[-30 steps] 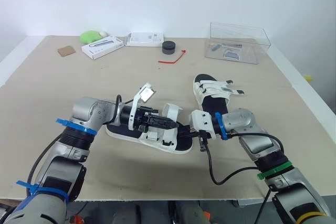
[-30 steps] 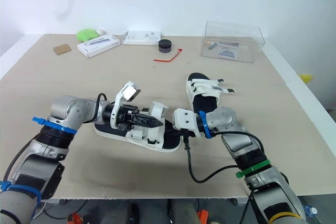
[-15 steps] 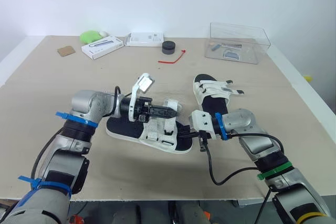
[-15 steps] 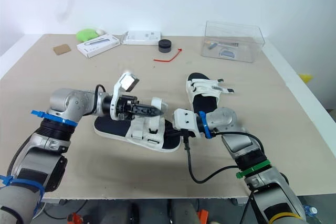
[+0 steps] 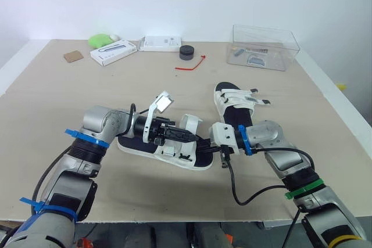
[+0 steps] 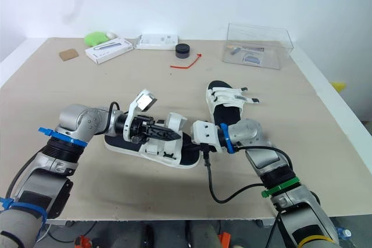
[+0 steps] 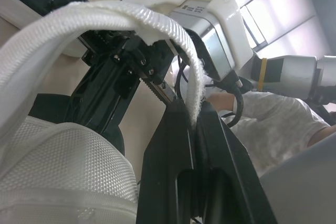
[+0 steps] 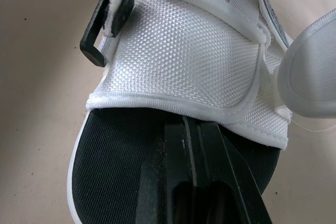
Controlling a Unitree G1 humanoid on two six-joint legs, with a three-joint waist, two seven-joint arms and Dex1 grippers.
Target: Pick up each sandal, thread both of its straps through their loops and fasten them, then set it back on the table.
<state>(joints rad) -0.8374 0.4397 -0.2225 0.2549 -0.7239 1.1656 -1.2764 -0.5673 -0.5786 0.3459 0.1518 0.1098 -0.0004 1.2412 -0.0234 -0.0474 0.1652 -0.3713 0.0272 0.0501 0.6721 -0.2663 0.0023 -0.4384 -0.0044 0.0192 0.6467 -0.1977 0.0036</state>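
While the near sandal (image 5: 165,150) lies on the table (image 5: 87,103) in front of the robot, the head views show the left hand (image 5: 187,136) over its middle. The right hand (image 5: 203,147) is at the end nearest its own arm. The far sandal (image 5: 235,101) sits just beyond, its straps not yet fastened.

Along the left wrist, the fingers are pinched together on the tip of a white strap (image 7: 105,17), which arches up loose and is already through its black loop.

Along the right wrist, the fingers are closed tight against each other and rest on the black footbed, beside a black loop (image 8: 97,38) with a white strap through it.

Neither sandal looks finished, I judge. The near one is further along: the threaded strap is left to fasten.
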